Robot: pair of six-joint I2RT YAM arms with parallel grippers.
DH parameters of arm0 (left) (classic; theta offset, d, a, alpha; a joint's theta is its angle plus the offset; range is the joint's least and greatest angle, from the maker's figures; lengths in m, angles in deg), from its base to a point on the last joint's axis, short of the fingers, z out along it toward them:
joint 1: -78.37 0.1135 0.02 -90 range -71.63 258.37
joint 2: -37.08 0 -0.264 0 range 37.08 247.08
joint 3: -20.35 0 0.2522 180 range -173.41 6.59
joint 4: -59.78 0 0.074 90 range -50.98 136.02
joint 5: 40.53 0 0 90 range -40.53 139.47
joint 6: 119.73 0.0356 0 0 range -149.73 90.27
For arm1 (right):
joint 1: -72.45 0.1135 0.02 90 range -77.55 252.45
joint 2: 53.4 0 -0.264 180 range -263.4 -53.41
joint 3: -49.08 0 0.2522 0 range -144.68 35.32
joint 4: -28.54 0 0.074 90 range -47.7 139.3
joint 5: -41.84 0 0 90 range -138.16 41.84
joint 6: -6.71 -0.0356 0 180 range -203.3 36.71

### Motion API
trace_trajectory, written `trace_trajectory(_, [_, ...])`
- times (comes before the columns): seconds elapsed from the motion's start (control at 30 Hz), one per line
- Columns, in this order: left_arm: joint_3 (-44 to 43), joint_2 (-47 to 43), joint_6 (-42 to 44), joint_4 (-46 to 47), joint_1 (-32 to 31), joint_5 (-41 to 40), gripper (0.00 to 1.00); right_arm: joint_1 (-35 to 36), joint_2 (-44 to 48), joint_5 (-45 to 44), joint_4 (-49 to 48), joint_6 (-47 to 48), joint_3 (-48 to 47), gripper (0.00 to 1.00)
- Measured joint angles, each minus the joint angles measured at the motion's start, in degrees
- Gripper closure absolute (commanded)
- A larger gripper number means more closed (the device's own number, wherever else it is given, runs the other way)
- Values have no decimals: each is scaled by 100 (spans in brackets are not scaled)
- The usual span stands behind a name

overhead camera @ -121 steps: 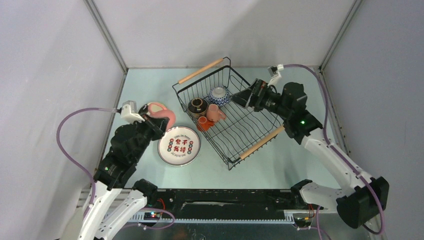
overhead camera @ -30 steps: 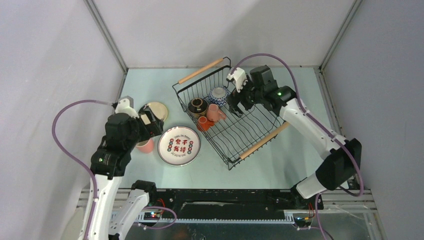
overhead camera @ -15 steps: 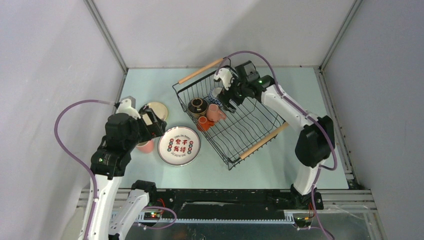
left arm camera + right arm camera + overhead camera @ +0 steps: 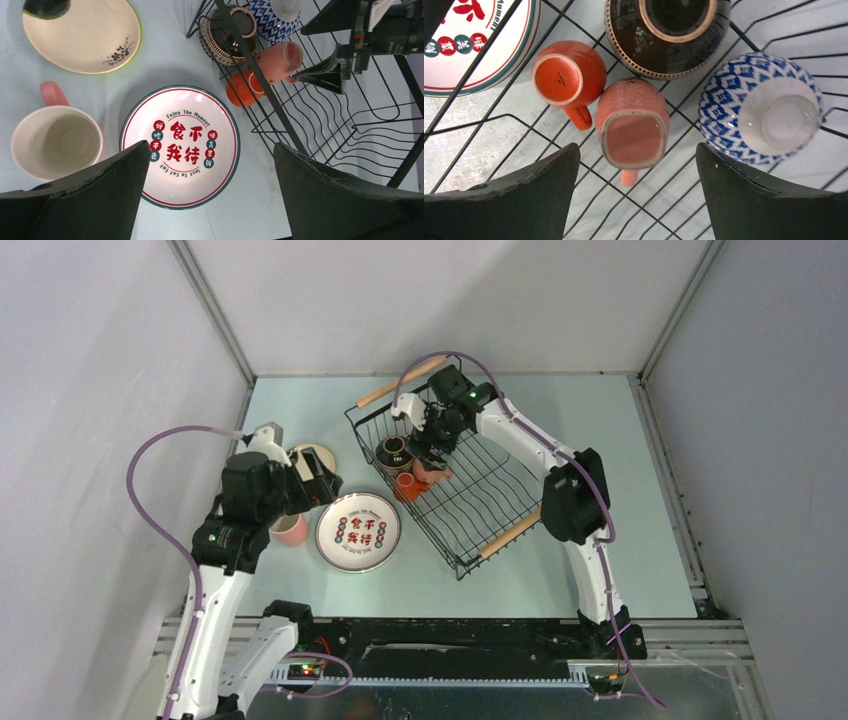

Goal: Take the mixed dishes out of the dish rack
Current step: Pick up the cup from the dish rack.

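Observation:
The black wire dish rack (image 4: 524,523) stands at mid-table. At its left end sit a dark brown cup (image 4: 669,35), an upturned orange cup (image 4: 566,75), a pink mug (image 4: 633,125) lying bottom-up and a blue-and-white bowl (image 4: 764,107). My right gripper (image 4: 636,150) hangs open just above the pink mug, its fingers apart on either side and not touching. On the table lie the white plate with red characters (image 4: 181,145), a pink mug (image 4: 56,142) and a cream saucer (image 4: 85,35). My left gripper (image 4: 211,150) is open and empty above the plate's left edge.
The rack's wire wall (image 4: 260,75) rises between the plate and the cups. A wooden handle (image 4: 402,381) crosses the rack's far end, close to the right arm (image 4: 500,425). Grey walls close in the table on three sides.
The right arm swung left across the rack and now hovers over the cups. The left arm, which earlier held the pink mug, has let it go on the table and shifted slightly right.

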Motion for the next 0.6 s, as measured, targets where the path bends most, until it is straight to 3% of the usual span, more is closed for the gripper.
trace_trajectory(0.37, [0, 245, -4, 157, 0, 175, 1, 39, -608, 267, 164, 70, -400, 19])
trace_trajectory(0.6, [2, 267, -55, 225, 0, 284, 1, 7, -684, 302, 243, 68, -400, 35])
